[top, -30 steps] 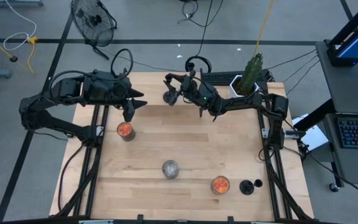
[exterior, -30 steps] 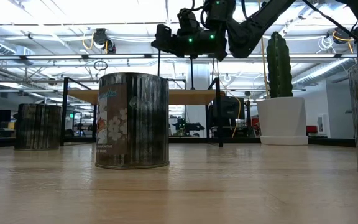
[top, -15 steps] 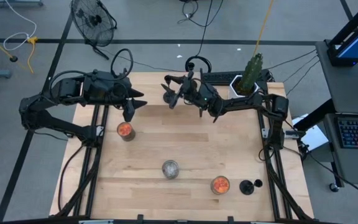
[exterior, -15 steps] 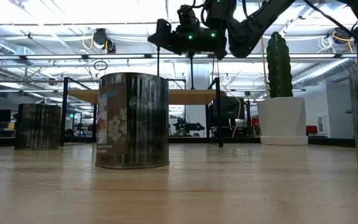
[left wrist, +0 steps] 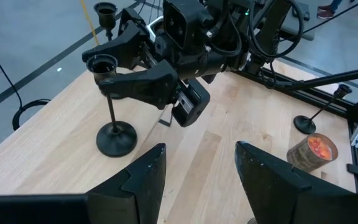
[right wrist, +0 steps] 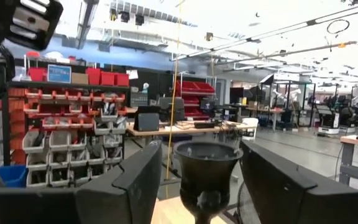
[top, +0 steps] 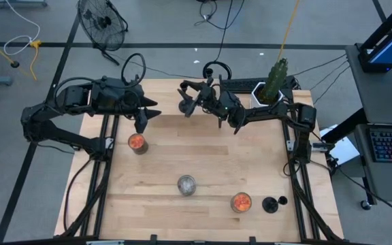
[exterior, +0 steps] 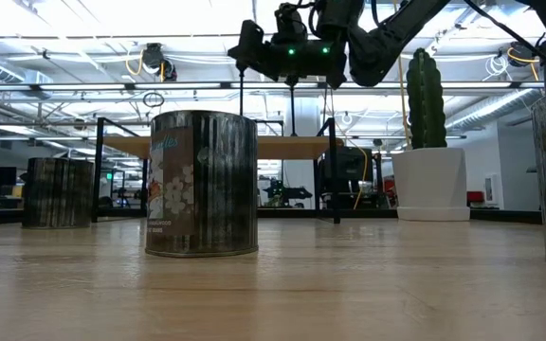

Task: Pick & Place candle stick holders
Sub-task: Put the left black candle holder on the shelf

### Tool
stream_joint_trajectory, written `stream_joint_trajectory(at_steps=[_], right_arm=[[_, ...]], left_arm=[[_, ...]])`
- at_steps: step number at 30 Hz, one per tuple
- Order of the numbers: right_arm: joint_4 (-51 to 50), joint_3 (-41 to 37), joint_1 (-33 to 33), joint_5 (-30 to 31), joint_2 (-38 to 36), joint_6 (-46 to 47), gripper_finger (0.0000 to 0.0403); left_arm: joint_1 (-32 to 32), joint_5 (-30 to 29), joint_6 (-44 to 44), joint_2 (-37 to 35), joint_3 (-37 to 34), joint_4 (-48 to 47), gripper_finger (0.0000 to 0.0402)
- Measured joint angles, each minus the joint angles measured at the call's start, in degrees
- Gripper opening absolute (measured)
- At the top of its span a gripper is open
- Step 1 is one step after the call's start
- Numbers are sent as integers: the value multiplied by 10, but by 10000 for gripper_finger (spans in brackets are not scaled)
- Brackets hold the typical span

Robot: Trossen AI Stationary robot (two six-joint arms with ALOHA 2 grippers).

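Glowing orange-filled jars [top: 137,142], closed silver can [top: 186,184]

A black candle stick holder [right wrist: 206,169] shows its cup top between the right gripper [right wrist: 199,186]'s two dark fingers [right wrist: 132,186]. Behind stand shelves of red bins [right wrist: 73,78] and workbenches [right wrist: 185,129].

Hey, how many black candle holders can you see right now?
3. One candle holder is held up at the far edge, in the right tool. A second holder shows only its cup, beyond that tool. A third holder is near the front right, beside an orange jar.
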Motion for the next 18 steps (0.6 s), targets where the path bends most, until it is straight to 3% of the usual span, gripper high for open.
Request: stream_joint_trajectory(at_steps=[18], right_arm=[[-7, 0, 0, -2, 0, -8, 101]], left_arm=[[0, 0, 0, 0, 0, 0, 200]])
